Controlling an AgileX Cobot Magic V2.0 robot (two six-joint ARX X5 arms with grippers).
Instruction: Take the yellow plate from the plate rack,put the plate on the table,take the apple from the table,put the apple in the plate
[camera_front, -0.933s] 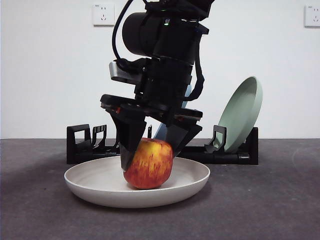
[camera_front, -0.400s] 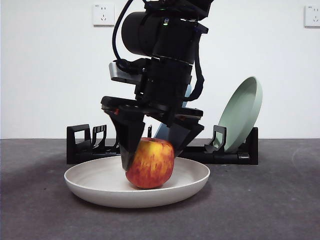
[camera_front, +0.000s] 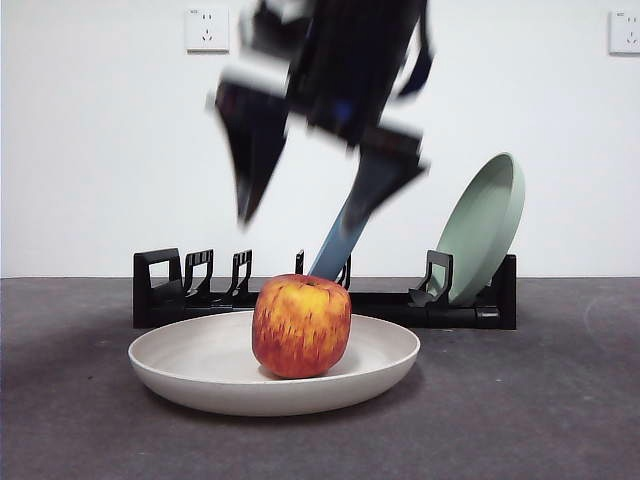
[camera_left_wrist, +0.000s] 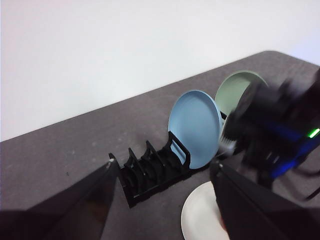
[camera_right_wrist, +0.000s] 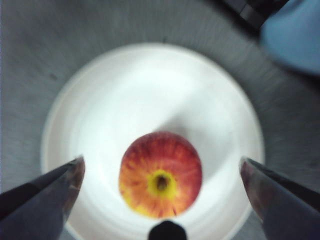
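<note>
Apple (camera_front: 301, 327) sits free mid-plate (camera_front: 190, 372). Right gripper (camera_front: 318, 172) overhead, jaws spread, empty. Retreat should go straight up, clear of rack (camera_front: 175, 290).

This looks like a robot test lab rather than a home kitchen. A bare white wall (camera_front: 100, 150) carries only two white wall sockets (camera_front: 207, 29). The flat dark grey matte counter (camera_front: 540, 400) holds nothing but staged props: a long black plastic plate rack (camera_front: 190, 290) and a few plain plates. Black robot fingers (camera_right_wrist: 45, 187), spread wide, hang above it.
</note>
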